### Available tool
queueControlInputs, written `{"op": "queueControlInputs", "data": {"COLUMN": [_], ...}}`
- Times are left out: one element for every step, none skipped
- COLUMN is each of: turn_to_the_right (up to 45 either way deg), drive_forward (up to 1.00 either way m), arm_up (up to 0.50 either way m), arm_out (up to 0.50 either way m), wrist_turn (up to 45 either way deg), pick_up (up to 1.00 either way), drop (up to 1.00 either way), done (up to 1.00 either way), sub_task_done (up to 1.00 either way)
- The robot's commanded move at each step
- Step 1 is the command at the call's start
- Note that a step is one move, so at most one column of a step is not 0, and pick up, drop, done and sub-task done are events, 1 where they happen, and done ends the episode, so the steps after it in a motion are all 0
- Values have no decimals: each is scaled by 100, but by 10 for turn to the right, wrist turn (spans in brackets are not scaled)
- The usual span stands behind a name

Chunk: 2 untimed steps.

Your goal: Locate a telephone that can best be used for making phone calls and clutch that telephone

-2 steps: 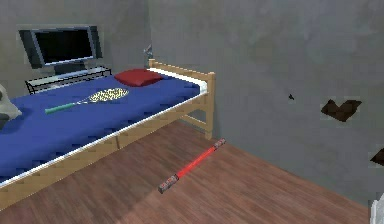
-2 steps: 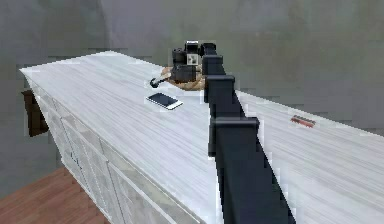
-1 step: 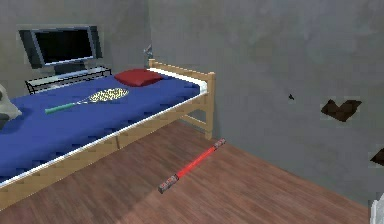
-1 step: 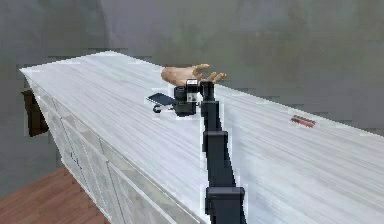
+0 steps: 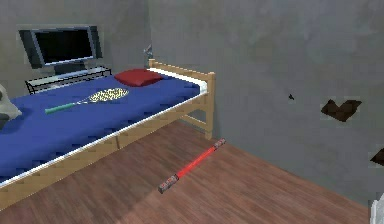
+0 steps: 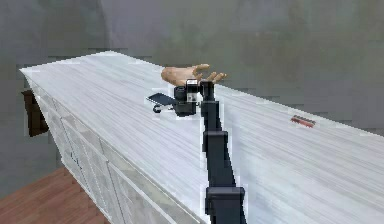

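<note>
In the arm side view the arm [image 6: 218, 150] reaches out over a long white wooden countertop [image 6: 110, 90]. Its gripper [image 6: 168, 101] sits left of the two white marker squares. A small flat dark thing [image 6: 159, 99], possibly a phone, lies on the countertop at the fingers. I cannot tell whether the gripper holds anything. Just beyond the gripper rests a tan, hand-shaped dish [image 6: 193, 73].
A small dark reddish thing [image 6: 302, 121] lies on the countertop to the right. In the forward view a bed [image 5: 90, 125] with a blue sheet carries a red pillow [image 5: 138, 76] and a racket [image 5: 95, 98]. A television [image 5: 62, 46] stands behind it. A red bat [image 5: 192, 165] lies on the wooden floor near the grey wall.
</note>
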Motion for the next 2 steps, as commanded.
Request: {"op": "queueControlInputs", "data": {"turn_to_the_right": [0, 0], "drive_forward": [0, 0], "arm_up": [10, 0], "arm_out": [0, 0], "wrist_turn": [0, 0], "pick_up": [0, 0], "drop": [0, 0], "done": [0, 100], "sub_task_done": [0, 0]}}
